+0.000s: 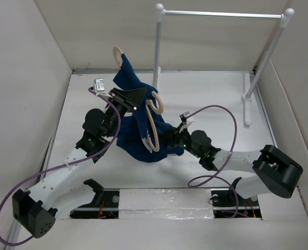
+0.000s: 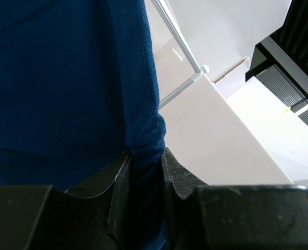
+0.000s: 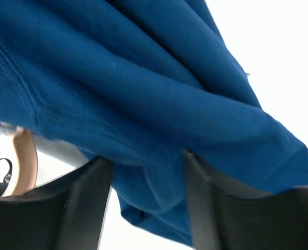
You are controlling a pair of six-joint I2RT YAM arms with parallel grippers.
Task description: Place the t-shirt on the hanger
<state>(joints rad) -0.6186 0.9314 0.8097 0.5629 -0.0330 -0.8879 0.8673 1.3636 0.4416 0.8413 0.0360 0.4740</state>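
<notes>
T-shirt (image 1: 133,133) bunched over hanger (image 1: 150,127), mid-counter (image 1: 211,99); hanger frame mostly covered by cloth. Left tool (image 2: 146,166) pinched tight on shirt edge. Right tool (image 3: 146,177) part-closed, shirt fold between 2 closing fingers.

Left arm (image 1: 60,174) and right arm (image 1: 242,160): white links, bulky black joints, looping purple cables (image 1: 235,133); left gripper (image 2: 146,172) and right gripper (image 3: 146,177) matte black.
</notes>
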